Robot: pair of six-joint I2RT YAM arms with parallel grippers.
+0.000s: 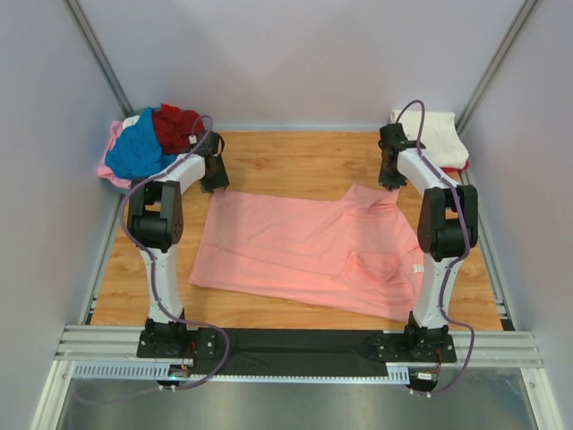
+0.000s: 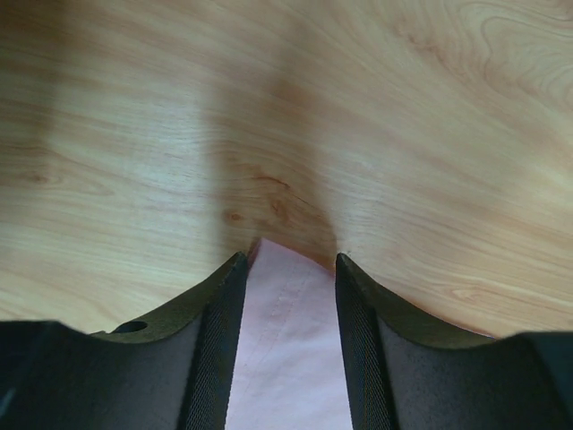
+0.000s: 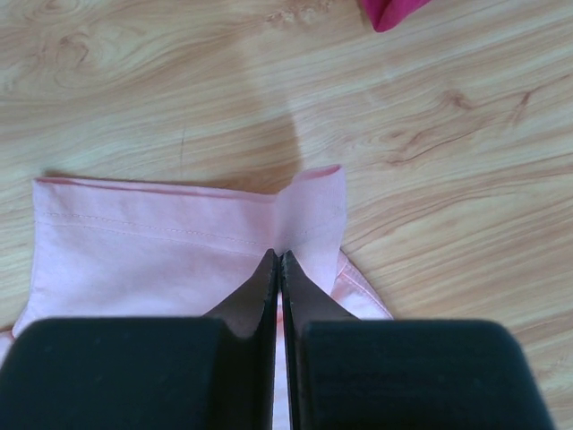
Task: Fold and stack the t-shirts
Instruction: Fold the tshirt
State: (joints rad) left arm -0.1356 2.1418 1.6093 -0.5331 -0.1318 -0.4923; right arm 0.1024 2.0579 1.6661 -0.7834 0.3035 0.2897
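- Salmon-pink t-shirt point(image 1: 304, 255) spread across the middle of the wooden bench point(image 1: 286, 157) in the top view, mostly flat, rumpled toward its right side, far right corner drawn up into a peak.
- Left tool point(image 1: 215, 184) down at the shirt's far left corner; right tool point(image 1: 389, 184) down at the far right corner.
- Blue t-shirt point(image 1: 139, 152), dark red t-shirt point(image 1: 175, 128) and pale pink t-shirt point(image 1: 112, 148) heaped together in the bench's far left corner; cream t-shirt point(image 1: 440, 133) in the far right corner.
- Left wrist view: left tool point(image 2: 288, 260) partly open, fingers point(image 2: 219, 340) standing apart on either side of a corner of the salmon-pink t-shirt point(image 2: 286, 340); cloth lying in the gap, its tip reaching just past the fingertips onto bare bench point(image 2: 269, 107); no squeeze on the cloth visible.
- Right wrist view: right tool point(image 3: 277, 255) closed tight, tips pinching the hemmed edge of the salmon-pink t-shirt point(image 3: 161, 242); cloth raised in a small fold at the tips, stitched hem running off to the left; magenta cloth point(image 3: 389, 11) at the top edge, well apart.
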